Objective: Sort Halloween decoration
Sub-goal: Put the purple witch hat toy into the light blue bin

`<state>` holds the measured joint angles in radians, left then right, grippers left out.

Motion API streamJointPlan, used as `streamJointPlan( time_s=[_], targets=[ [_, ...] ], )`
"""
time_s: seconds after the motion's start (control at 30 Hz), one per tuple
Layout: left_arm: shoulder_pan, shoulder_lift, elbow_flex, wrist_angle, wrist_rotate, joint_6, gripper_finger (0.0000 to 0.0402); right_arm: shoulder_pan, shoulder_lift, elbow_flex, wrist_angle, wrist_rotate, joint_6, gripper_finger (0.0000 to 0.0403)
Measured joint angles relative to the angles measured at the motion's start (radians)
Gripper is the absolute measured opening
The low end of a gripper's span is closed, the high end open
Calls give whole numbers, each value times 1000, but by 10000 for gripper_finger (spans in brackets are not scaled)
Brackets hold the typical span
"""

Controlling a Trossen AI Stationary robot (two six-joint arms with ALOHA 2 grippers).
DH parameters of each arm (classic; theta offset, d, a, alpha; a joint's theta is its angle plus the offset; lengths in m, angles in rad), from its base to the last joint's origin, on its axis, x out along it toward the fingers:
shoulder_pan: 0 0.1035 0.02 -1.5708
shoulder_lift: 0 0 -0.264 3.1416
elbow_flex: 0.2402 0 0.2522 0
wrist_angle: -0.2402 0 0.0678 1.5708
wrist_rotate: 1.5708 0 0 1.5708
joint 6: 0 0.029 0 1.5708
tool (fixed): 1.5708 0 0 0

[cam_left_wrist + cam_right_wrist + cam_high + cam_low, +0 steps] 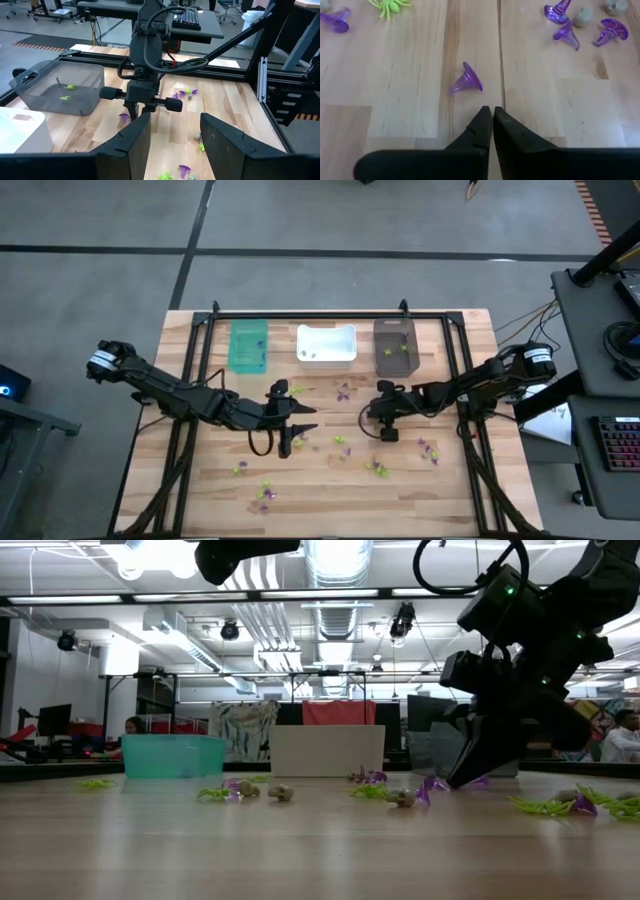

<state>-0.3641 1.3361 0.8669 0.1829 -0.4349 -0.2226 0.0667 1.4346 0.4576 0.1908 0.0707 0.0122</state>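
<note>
Your right gripper [492,112] stood low over the wooden table [450,490], its two dark fingers pressed together on nothing, tips just short of a small purple cone-shaped plastic trinket [466,81] lying on the boards. Other tiny purple, lime-green and greyish trinkets [375,468] lay scattered around. Your left gripper [172,137] waited near the table's middle, fingers apart and empty.

You have a tiny translucent purple plastic witch-hat trinket [466,81] tipped on its side just ahead of the right gripper's [492,112] pinched-together fingertips, untouched; lime-green spiders [389,6], further purple hats [560,12] and greyish skulls [582,16] lie scattered farther beyond.
</note>
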Motion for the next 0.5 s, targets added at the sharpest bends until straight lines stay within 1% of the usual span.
streamJointPlan(
  time_s=[0.07,0.13,0.23,0.3,0.5],
  targets=[
    [0,0,0,0,0,0,155,0,-1,14,-6,-1,23,9],
    [0,0,0,0,0,0,155,0,-5,37,-5,-37,27,12],
    [0,0,0,0,0,0,155,0,-6,74,-1,-71,41,28],
    [0,0,0,0,0,0,155,1,-6,87,-6,-75,41,45],
    [0,0,0,-1,0,0,155,0,5,93,-6,-75,30,115]
  ],
)
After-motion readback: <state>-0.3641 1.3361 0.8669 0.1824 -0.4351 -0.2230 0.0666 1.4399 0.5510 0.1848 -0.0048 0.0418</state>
